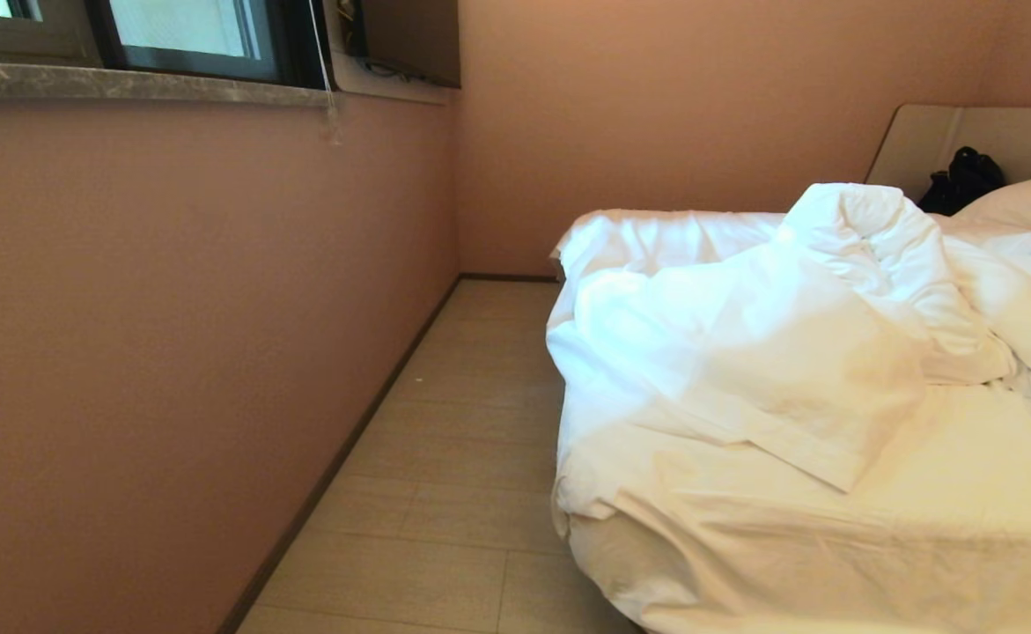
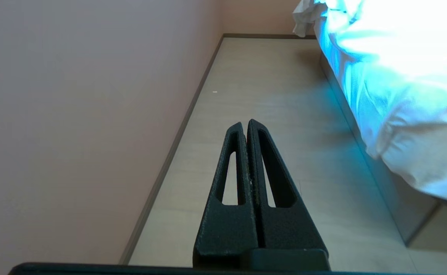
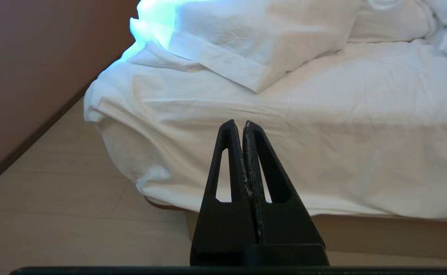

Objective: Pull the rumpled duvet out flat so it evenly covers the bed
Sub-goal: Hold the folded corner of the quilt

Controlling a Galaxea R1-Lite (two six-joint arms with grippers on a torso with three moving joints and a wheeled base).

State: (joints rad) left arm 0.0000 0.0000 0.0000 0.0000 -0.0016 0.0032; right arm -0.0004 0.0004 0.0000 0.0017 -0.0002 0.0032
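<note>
The duvet [image 1: 779, 352] lies heaped and creased on the bed [image 1: 964, 519]; both end effectors, left [image 2: 245, 125] and right [image 3: 239, 125], are pressed closed, empty.

Surface notes: cloth, matt paint, grainy plastic.
We record the duvet [image 1: 744, 352] as creased white cotton-like cloth, the bed [image 3: 360, 126] sheet as smoother matt cloth; wall [image 1: 172, 308] matt painted; floor [image 1: 462, 458] pale wood-look planks, low sheen; left gripper [image 2: 246, 124] and right gripper [image 3: 238, 124] fingers black, grainy matt plastic.

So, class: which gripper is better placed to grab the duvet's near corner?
Probably the right gripper: it faces the duvet corner; the left gripper points along the floor beside the bed.
</note>
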